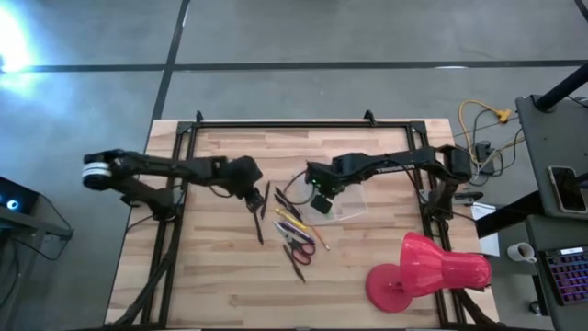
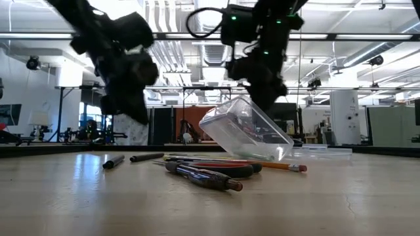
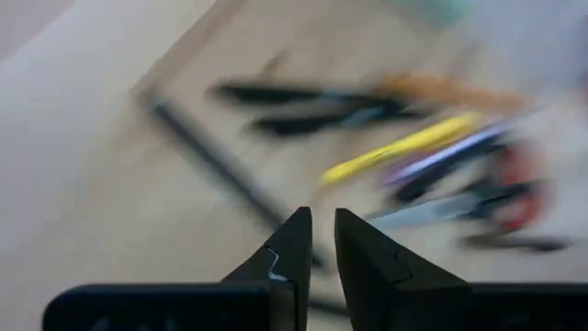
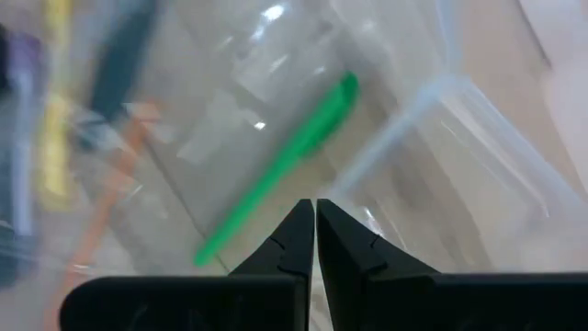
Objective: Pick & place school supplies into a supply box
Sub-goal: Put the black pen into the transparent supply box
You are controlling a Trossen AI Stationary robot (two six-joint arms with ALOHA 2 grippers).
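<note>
- Right gripper (image 4: 315, 241): fingers almost closed, only a hairline gap between the tips, with the supply box's edge held between them. It sits directly over the clear supply box (image 4: 386, 138).
- In the high view the right gripper (image 1: 321, 199) is at the left end of the supply box (image 1: 347, 204), near the table's centre.
- In the low view the supply box (image 2: 246, 129) is tilted, one end raised under the right gripper (image 2: 262, 82) and the other end down on the table (image 2: 210, 206).
- A green pen (image 4: 280, 170) lies slantwise inside the box; it is the only item seen in it.
- Left gripper (image 3: 320, 241): fingers close together with a narrow gap, empty. It hovers above the tabletop, raised clear of the items.
- In the high view the left gripper (image 1: 253, 187) is just left of the loose supplies, beside a dark pen (image 1: 265, 199).
- Loose on the table, left of and below the box in the high view: a yellow pencil (image 1: 289, 223), red-handled scissors (image 1: 299, 244) and further dark pens, clustered and partly overlapping.
- The left wrist view shows the same cluster blurred: yellow pencil (image 3: 400, 147), a purple pen (image 3: 450, 154), scissors (image 3: 501, 193).
- A large pink-red lamp-shaped object (image 1: 427, 269) lies at the table's lower right, well apart from the box.
</note>
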